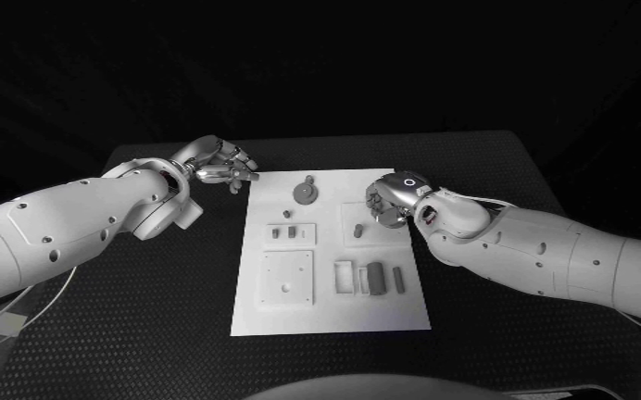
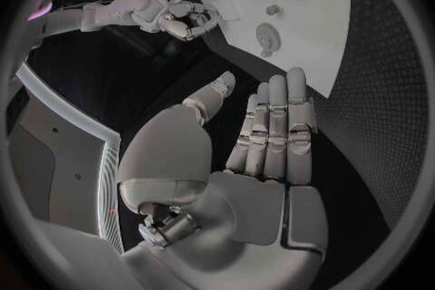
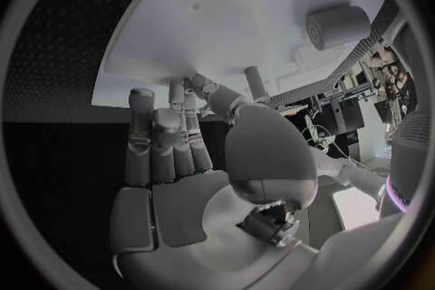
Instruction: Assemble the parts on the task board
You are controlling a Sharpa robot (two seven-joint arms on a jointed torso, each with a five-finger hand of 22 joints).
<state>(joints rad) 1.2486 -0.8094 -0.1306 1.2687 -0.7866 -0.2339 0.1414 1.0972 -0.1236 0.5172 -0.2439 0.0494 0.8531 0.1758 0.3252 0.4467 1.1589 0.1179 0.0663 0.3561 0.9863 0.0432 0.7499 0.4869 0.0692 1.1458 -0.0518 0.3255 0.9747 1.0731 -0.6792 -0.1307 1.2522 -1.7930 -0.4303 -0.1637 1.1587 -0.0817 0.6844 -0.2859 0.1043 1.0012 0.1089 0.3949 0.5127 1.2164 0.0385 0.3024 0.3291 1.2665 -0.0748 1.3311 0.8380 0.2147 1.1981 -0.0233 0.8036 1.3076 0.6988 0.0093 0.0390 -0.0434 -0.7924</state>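
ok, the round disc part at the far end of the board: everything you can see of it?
The round disc part is a small grey disc with a short tab at its far edge, and it looks like matte plastic. It lies flat on the white task board near the far edge, left of centre. Nothing touches it: the left hand hovers off the board's far left corner and the right hand is over the right side.

A lab: black table (image 1: pixel 160 326), white task board (image 1: pixel 332 312), equipment racks (image 3: pixel 349 98)
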